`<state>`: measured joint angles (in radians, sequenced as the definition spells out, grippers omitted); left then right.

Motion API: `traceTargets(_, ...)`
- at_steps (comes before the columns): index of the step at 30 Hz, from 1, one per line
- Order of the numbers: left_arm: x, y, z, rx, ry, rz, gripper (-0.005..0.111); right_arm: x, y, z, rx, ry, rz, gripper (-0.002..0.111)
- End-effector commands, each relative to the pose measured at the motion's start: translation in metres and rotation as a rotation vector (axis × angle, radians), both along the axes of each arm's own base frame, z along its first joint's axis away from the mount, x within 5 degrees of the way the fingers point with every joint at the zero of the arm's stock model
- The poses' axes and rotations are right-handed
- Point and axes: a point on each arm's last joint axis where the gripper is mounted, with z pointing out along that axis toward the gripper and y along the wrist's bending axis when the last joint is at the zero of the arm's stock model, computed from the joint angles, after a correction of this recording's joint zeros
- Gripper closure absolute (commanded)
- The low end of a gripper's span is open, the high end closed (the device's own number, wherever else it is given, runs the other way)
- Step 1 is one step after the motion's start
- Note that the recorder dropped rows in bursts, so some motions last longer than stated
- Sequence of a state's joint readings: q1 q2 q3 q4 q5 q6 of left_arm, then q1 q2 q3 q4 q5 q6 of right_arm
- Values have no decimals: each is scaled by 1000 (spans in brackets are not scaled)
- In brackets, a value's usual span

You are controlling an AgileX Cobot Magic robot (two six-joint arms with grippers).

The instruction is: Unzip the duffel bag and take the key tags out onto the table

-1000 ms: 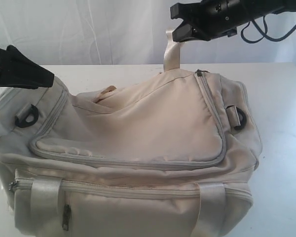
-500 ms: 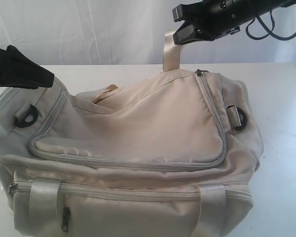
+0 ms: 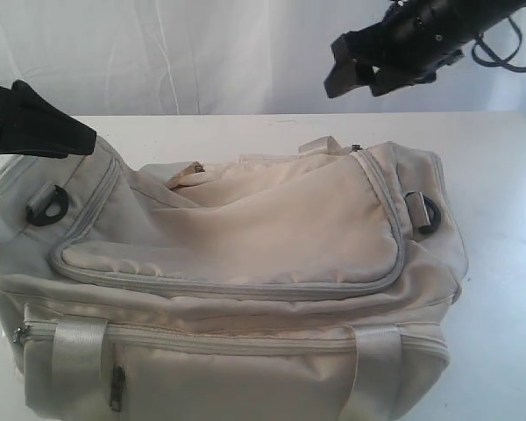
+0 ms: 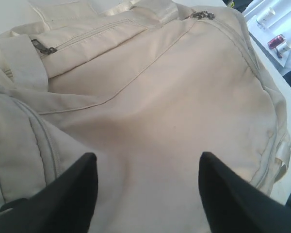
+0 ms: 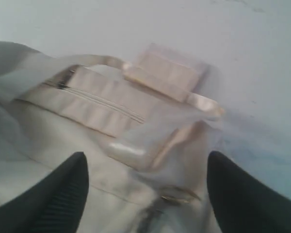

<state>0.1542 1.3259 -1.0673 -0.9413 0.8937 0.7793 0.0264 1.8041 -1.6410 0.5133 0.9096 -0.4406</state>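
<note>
In the exterior view the duffel bag (image 3: 245,263) is seen lying on the table (image 3: 500,263), filling the near and middle ground; its near side is cut by the lower edge of the picture and its left end reaches the left edge; bare tabletop is left to the right of the bag and in a strip behind it, up to the white backdrop (image 3: 202,53). The grey zipper (image 3: 245,288) around the top flap is run shut along the parts that show; a black D-ring (image 3: 425,212) is fixed at the bag's right end. The left gripper (image 3: 86,139) is held at the bag's left end, just over the fabric; contact cannot be told. The right gripper (image 3: 340,68) is held in the air well above the bag's far edge, with nothing in it.

In the left wrist view the left gripper's fingers (image 4: 72,194) are spread wide; the flap's cloth lies under the gap and nothing is pinched; a zipper pull (image 4: 201,14) is seen at the flap's far corner.

In the blurred right wrist view the right gripper's fingers (image 5: 58,194) are likewise spread apart and empty; a padded webbing strap (image 5: 165,73) lies slack on the bag's rim, beside a shut pocket zipper (image 5: 102,104); open table is seen beyond.
</note>
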Motion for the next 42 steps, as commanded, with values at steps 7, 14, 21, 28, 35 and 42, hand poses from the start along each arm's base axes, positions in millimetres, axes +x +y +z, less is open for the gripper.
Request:
traceTargets(7, -3, -4, 3, -28, -9, -11, 43, 10, -33, -56, 1, 291, -61, 43)
traceTargets(14, -3, -4, 3, -28, -9, -11, 43, 25, -18, -85, 212, 342, 10, 45)
traceTargets(21, -3, -3, 3, -27, -10, -9, 43, 27, -12, -90, 294, 366, 28, 79)
traceTargets(28, -3, -3, 3, -26, -11, -7, 43, 25, -13, -76, 284, 306, 48, 108)
traceTargets(35, -2, -4, 4, -42, -14, -4, 43, 19, -13, -51, 257, 233, 86, 108)
traceTargets(42, 0, -42, 22, -82, -133, -169, 44, 9, -21, -24, 177, 154, 63, 107)
